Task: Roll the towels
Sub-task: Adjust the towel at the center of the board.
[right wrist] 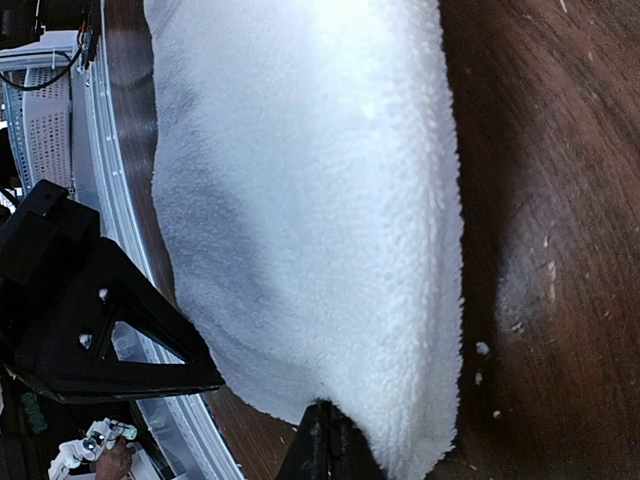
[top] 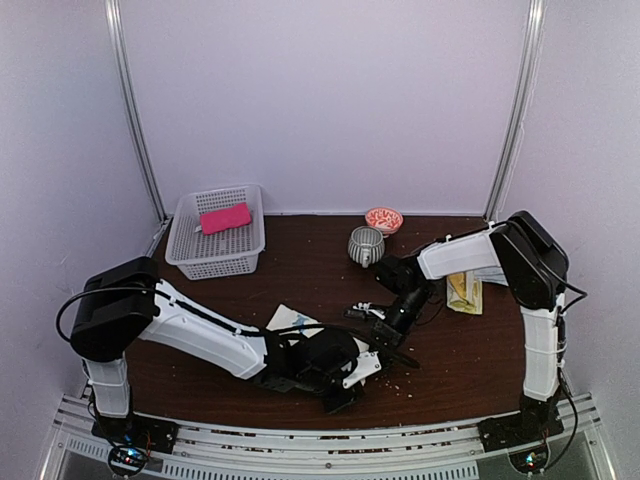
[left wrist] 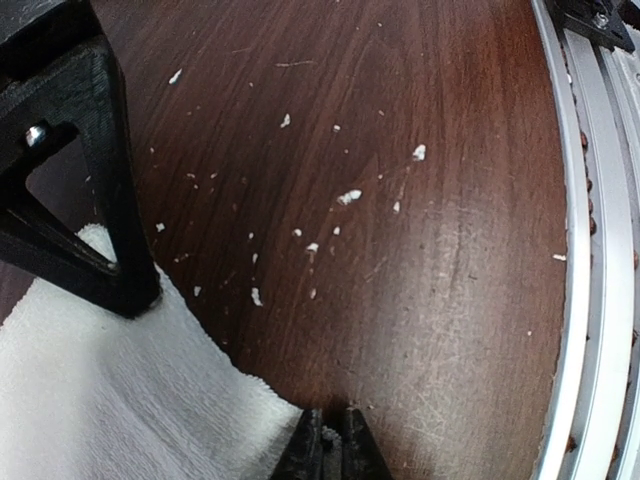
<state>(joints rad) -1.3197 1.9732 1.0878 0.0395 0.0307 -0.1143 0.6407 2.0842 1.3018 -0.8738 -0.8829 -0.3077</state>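
The cream-white towel (top: pixel 292 322) with a small blue mark lies at the table's front middle, mostly hidden under both arms. My left gripper (top: pixel 343 388) is at its near side. In the left wrist view the fingertips (left wrist: pixel 331 446) are shut at the towel's corner (left wrist: pixel 110 400), with white fluff between them. My right gripper (top: pixel 385 335) is just right of it. In the right wrist view it (right wrist: pixel 326 445) is shut on the edge of the towel (right wrist: pixel 310 190), which bulges in a soft fold. The pink towel (top: pixel 225 217) lies in the basket. A yellow towel (top: pixel 463 292) lies at the right.
A white mesh basket (top: pixel 190 258) stands at the back left. A grey cup (top: pixel 366 245) and a red-patterned bowl (top: pixel 384 219) stand at the back middle. White lint (left wrist: pixel 349 197) dots the brown table. A metal rail (left wrist: pixel 590 260) runs along the near edge.
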